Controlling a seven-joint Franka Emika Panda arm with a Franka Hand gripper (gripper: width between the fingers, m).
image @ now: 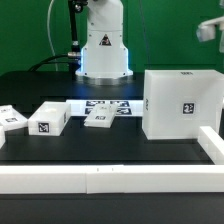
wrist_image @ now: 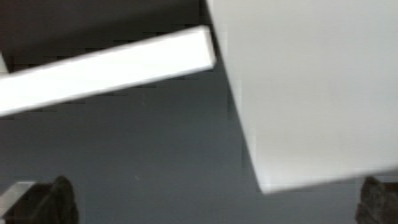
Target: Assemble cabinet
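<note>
Risk: the gripper is open, fingers spread wide with nothing held, beside the cabinet. If it comes down off-centre, 1 finger could land on the top face and shove or tip the box into the rail. The body looks wider than the finger gap, so a full-width grab would likely fail.

The cabinet is a big, smooth white box standing upright, with 1 tag on its front face. It sits by the table edge on the exterior view's right, near the front corner and well apart from the 3 small blocks. The wrist view is blurry; the white strip is probably the rail.
</note>
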